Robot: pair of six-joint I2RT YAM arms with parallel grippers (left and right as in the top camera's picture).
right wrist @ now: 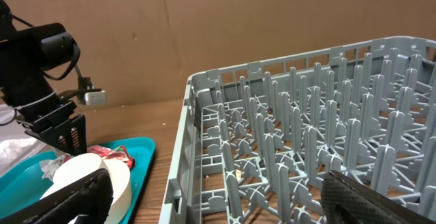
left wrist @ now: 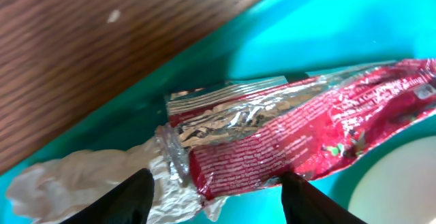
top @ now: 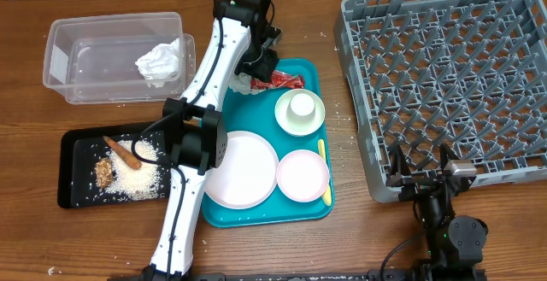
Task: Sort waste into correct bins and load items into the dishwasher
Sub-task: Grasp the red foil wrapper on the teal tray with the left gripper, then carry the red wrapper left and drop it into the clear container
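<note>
- Grey dish rack (top: 444, 76): on the right of the table, with no dishes in it. The right gripper (top: 423, 177) hangs at its near edge, jaws spread wide and empty.
- Teal serving tray (top: 256, 211): at the centre. It carries the round plate (top: 242, 168), the pink dish (top: 302, 175), the white bowl (top: 284, 120) with the small cup (top: 301, 103) inside it, and the yellow spoon (top: 323, 157) along the right rim.
- Clear tub (top: 77, 63): upper left, with the crumpled napkin (top: 161, 59) inside.
- Black tray (top: 70, 174): lower left, holding rice, the food stick and the brown lump.
- Left gripper (left wrist: 214, 197): over the teal tray's far corner. Its fingers stand partly apart, one to each side of the wrapper's end, and grip nothing.
- Red wrapper (left wrist: 306, 139): lies flat on the tray floor just beside the bowl, its foil end torn open. Pale crumpled material (left wrist: 75, 180) adjoins that end; whether it belongs to the wrapper cannot be told.
- Step in hand, as judged: picking up the wrapper for the tub. Lower until the fingertips near the tray floor, then close across the crinkled foil end, which stands proud, rather than the flat body. Thin film slips, so close fully and lift straight up before swinging left, clear of the bowl's rim.
</note>
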